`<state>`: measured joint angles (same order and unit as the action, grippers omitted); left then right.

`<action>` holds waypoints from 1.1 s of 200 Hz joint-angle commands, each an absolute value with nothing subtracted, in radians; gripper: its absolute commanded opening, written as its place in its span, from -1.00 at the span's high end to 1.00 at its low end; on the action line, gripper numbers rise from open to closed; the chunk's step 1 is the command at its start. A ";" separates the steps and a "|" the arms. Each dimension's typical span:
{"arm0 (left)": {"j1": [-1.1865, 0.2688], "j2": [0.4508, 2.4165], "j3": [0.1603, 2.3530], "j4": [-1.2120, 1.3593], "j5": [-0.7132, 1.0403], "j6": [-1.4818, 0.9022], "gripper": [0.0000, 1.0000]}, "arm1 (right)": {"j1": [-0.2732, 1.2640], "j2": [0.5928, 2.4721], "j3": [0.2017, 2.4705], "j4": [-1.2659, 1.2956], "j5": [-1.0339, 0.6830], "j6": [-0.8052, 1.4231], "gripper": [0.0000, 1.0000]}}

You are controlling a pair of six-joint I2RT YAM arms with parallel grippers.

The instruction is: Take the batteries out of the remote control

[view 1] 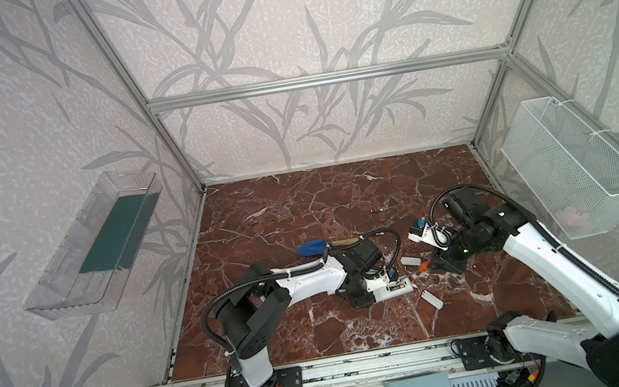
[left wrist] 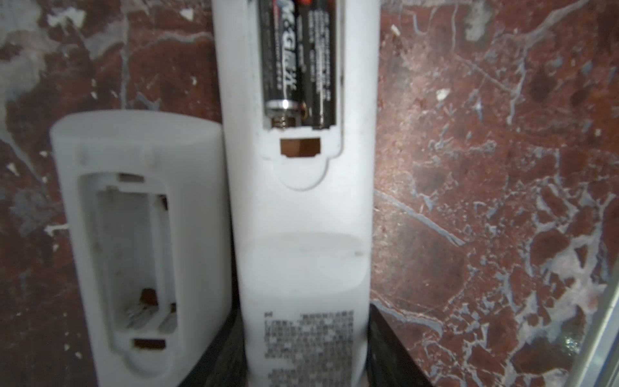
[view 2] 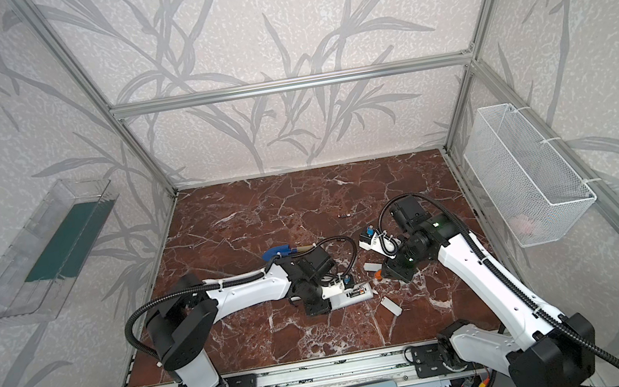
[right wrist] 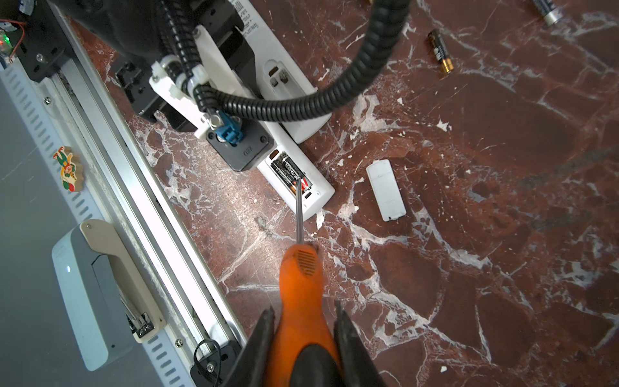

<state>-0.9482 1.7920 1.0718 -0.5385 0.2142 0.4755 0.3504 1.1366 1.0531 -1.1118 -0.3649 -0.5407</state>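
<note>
One remote control (left wrist: pixel 301 207), back up on marble table (left wrist: pixel 485 167), cover off, two batteries (left wrist: pixel 298 60) seated in its bay. Holding: left gripper (left wrist: pixel 303 335), half-closed, jaws clasping the remote's sides; right gripper (right wrist: pixel 303 311), clamped tight on orange screwdriver (right wrist: pixel 301 278), tip apparently touching a cell.

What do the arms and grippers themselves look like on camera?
The left arm and right arm match: white shell links, bulky black joint housings, black base plates. A black ribbed cable hose loops along each to a blue plug at the wrist camera. The left gripper and right gripper have black tapering fingers.
</note>
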 commanded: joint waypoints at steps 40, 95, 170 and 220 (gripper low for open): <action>-0.953 1.845 1.078 -0.596 0.206 0.497 0.56 | 0.363 1.144 1.096 -1.167 -0.329 -0.554 1.00; -0.959 1.855 1.088 -0.605 0.197 0.494 0.58 | 0.385 1.172 1.092 -1.167 -0.283 -0.552 1.00; -0.966 1.864 1.092 -0.613 0.193 0.494 0.62 | 0.386 1.200 1.086 -1.137 -0.283 -0.526 1.00; -0.968 1.870 1.095 -0.617 0.192 0.492 0.66 | 0.386 1.207 1.085 -1.116 -0.304 -0.502 1.00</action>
